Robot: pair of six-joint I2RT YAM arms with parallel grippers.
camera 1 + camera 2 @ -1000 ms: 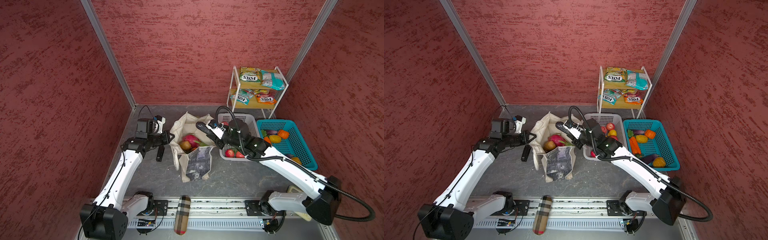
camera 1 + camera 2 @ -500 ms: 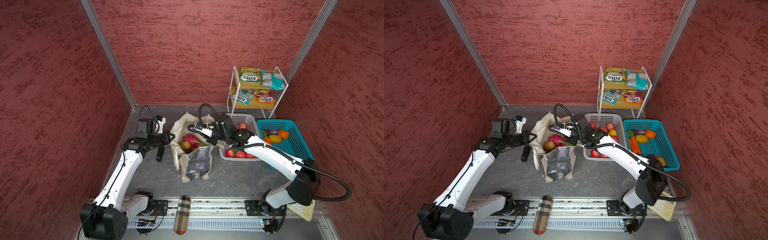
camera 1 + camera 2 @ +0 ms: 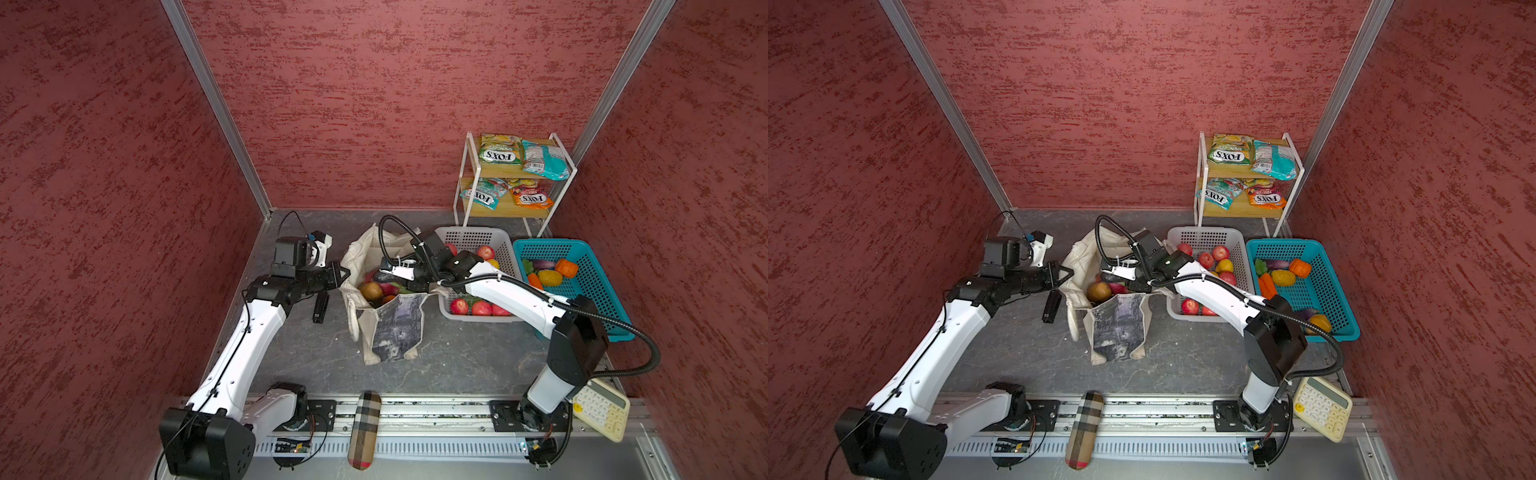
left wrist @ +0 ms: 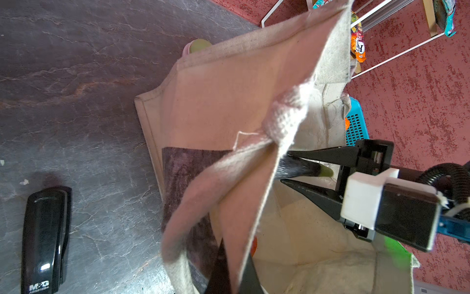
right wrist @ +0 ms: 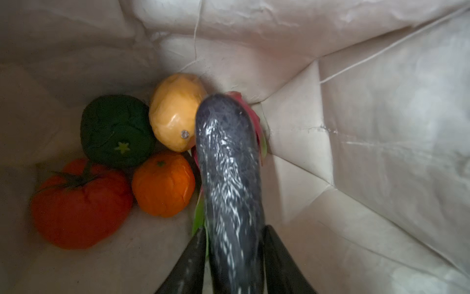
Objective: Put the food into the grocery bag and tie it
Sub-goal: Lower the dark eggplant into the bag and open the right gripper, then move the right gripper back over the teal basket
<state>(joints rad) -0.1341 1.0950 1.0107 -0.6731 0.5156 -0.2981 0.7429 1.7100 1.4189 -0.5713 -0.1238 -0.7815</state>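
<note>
The cream grocery bag (image 3: pixel 395 328) (image 3: pixel 1117 328) stands open mid-floor. My left gripper (image 3: pixel 345 274) (image 4: pixel 234 269) is shut on its left rim and holds the mouth wide. Inside the mouth my right gripper (image 3: pixel 384 274) (image 5: pixel 234 230) (image 4: pixel 284 166) is open. Its fingers stand just off a dark purple eggplant (image 5: pixel 229 165) (image 4: pixel 297 170), which is motion-blurred between them. In the bag lie a tomato (image 5: pixel 78 203), an orange (image 5: pixel 162 183), a dark green round fruit (image 5: pixel 117 129) and a yellow mango (image 5: pixel 175 112). A pink dragon fruit (image 5: pixel 256 122) is mostly hidden behind the eggplant.
A white basket (image 3: pixel 473 239) of red fruit touches the bag's right side, with a blue basket (image 3: pixel 590 266) of vegetables beyond it. FOX'S packets (image 3: pixel 500 153) lie on a rack at the back. A black stapler (image 3: pixel 320 305) lies left of the bag. A calculator (image 3: pixel 598 409) and a plaid case (image 3: pixel 363 428) sit on the front rail.
My right arm has lowered from over the bag's mouth into it, carrying the eggplant, and its jaws have widened. The left arm has not moved.
</note>
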